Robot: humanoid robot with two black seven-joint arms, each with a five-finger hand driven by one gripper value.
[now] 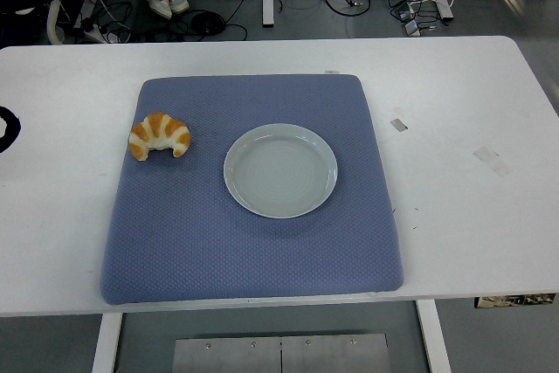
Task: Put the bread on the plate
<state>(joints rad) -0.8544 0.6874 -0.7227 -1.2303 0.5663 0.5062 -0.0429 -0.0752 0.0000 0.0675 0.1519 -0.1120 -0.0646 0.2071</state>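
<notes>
Head view — golden, curved croissant [159,135], striped crust

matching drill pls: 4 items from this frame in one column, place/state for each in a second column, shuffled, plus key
Items
1. croissant
2. plate
3. blue mat
4. left hand

Place or state
A. in view in the picture's top left corner
B. empty, near the middle of the mat
C. on the mat's left side, apart from the plate
D. spread flat on the table, under both bread and plate

Pairs: 1-C, 2-B, 3-D, 4-A
</notes>
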